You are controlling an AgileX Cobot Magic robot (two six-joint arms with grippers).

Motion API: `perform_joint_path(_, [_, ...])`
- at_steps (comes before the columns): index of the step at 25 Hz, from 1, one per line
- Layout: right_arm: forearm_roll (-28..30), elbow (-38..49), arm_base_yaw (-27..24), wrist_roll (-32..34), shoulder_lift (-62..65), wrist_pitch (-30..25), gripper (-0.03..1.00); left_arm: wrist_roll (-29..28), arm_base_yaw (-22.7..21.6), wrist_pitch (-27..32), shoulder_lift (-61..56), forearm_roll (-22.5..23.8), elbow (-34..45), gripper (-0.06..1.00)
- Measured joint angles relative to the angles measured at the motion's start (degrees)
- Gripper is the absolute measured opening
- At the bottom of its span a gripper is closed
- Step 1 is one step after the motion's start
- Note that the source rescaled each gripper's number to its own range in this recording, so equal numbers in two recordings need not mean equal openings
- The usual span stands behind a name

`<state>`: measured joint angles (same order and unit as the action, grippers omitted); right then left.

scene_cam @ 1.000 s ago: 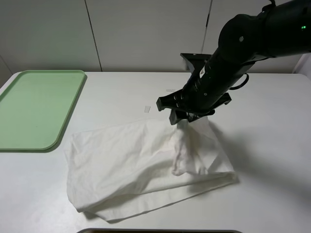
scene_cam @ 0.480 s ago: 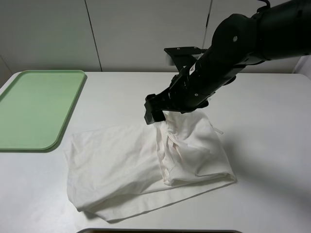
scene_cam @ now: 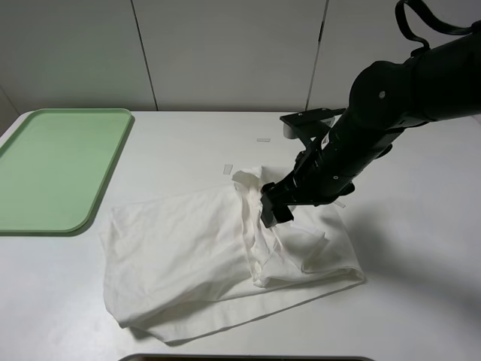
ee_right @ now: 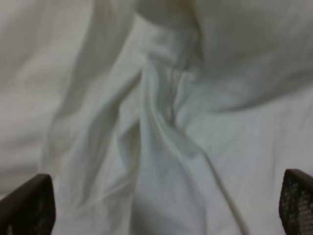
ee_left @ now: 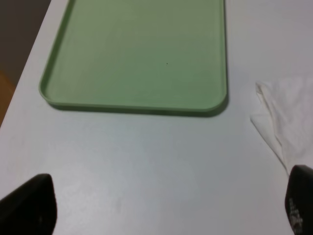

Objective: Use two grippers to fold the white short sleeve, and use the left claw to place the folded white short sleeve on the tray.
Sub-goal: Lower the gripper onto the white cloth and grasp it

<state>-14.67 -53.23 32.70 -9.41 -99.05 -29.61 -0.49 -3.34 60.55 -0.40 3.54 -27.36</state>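
Note:
The white short sleeve (scene_cam: pixel 180 256) lies wrinkled on the white table, its right part folded over toward the middle. My right gripper (scene_cam: pixel 272 207) hovers low over that fold. In the right wrist view its fingertips (ee_right: pixel 27 205) stand wide apart, open, with only the crumpled white cloth (ee_right: pixel 161 122) below and nothing between them. My left gripper (ee_left: pixel 164 203) is open above bare table, outside the exterior view. Past it lies the pale green tray (ee_left: pixel 142 54), and a corner of the shirt (ee_left: pixel 291 117) is off to one side. The tray (scene_cam: pixel 52 165) sits at the table's far left.
Two small white tape strips (scene_cam: pixel 228 168) (scene_cam: pixel 263 140) lie on the table behind the shirt. A white wall panel stands behind the table. A dark edge (scene_cam: pixel 248 359) shows at the table's front.
The right gripper carried the shirt's right edge leftward, opened and let it drop, then drew back right and lower. The released fold now rests on the shirt.

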Motion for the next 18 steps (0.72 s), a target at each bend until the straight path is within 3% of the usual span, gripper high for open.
perform_joint_path(6, [3.4, 0.5, -0.6, 1.2, 1.5, -2.3, 0.99, 0.0, 0.0, 0.0, 0.0, 0.0, 0.0, 0.92])
perform_joint_path(11, [11.3, 0.5, -4.3, 8.5, 8.2, -4.1, 0.99, 0.0, 0.0, 0.0, 0.0, 0.0, 0.0, 0.92])
perform_joint_path(18, [20.2, 0.6, -11.4, 17.7, 19.8, -14.3, 0.99, 0.0, 0.0, 0.0, 0.0, 0.0, 0.0, 0.92])
